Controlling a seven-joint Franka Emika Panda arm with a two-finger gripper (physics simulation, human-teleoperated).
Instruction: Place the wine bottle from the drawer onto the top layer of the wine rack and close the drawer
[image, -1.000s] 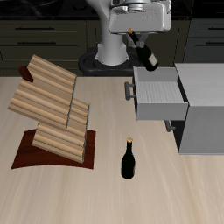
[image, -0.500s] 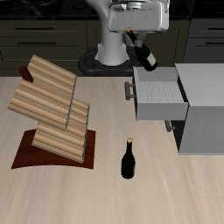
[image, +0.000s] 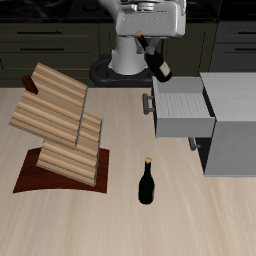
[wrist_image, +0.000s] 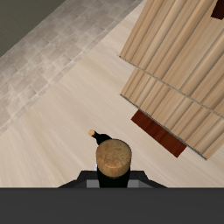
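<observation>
Fingers of the gripper (image: 150, 42) clamp the neck of the wine bottle (image: 157, 62), just below its cap, so the dark body hangs tilted beneath the hand, high above the table and behind the drawer (image: 180, 106). In the wrist view the tan cap sits directly under the camera, which confirms a grip at the neck; the finger pads themselves are hidden.

Holding the bottle high gives clearance for travel across the table to the wine rack (image: 62, 125). Its top layer (image: 50, 98) is the highest, widest slatted tier, and no bottle rests on it yet.

A second bottle (image: 147, 183) stands upright near the middle of the table, well apart from the rack; it is not the one being carried.

Drawer status: pulled out of the cabinet (image: 232, 120), interior exposed, handle (image: 147, 104) facing the rack. Closing remains to be done after placement.
</observation>
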